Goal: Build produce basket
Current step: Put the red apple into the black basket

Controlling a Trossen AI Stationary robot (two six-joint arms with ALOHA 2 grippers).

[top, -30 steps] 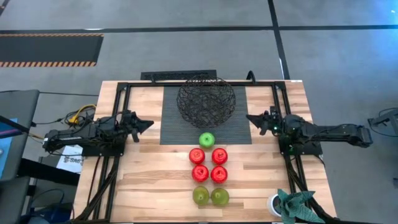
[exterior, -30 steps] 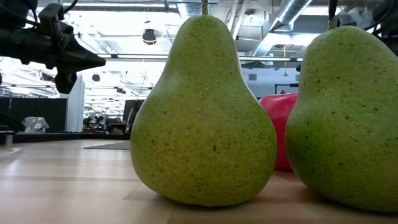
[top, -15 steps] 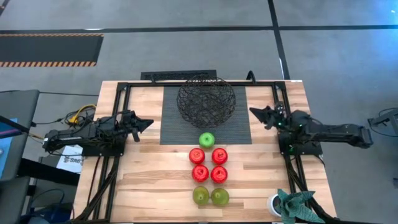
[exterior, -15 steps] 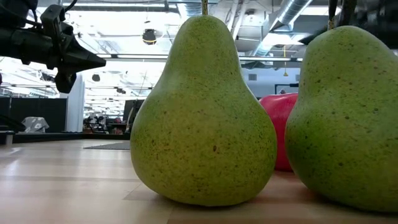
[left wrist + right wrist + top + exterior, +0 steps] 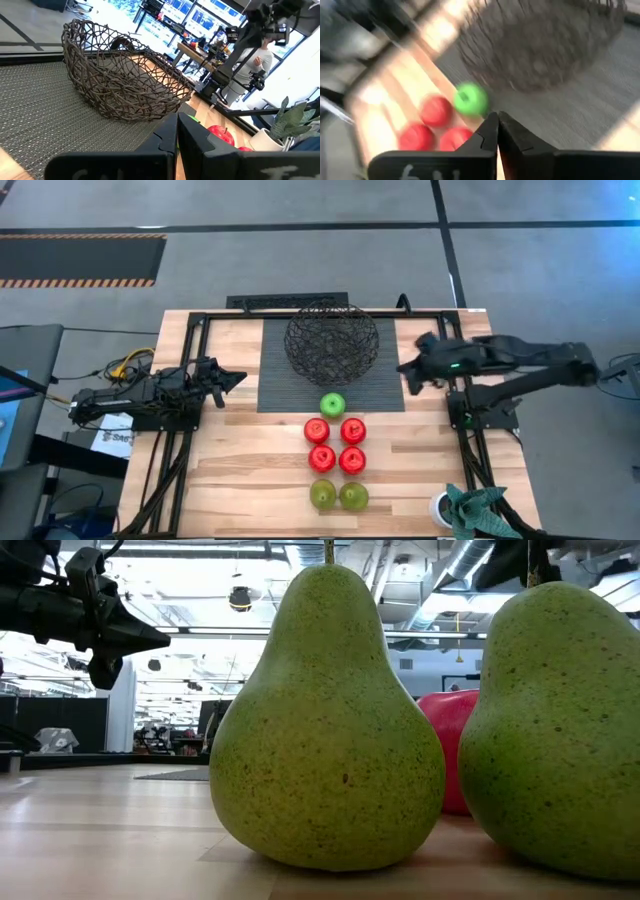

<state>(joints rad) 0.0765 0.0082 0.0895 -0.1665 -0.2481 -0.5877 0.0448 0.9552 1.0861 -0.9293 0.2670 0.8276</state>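
Beside the basket (image 5: 332,341), right claw (image 5: 404,367) nearly closed, empty; low view shows it behind the right pear.

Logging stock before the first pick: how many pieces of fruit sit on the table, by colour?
Shiny red round fruits: 4
Bright green round fruit: 1
Dull yellow-green pears: 2
Total: 7, all on the wooden table, none in the black wire basket.

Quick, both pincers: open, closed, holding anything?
Left pincer: closed, holding nothing.
Right pincer: fingers nearly together, holding nothing.
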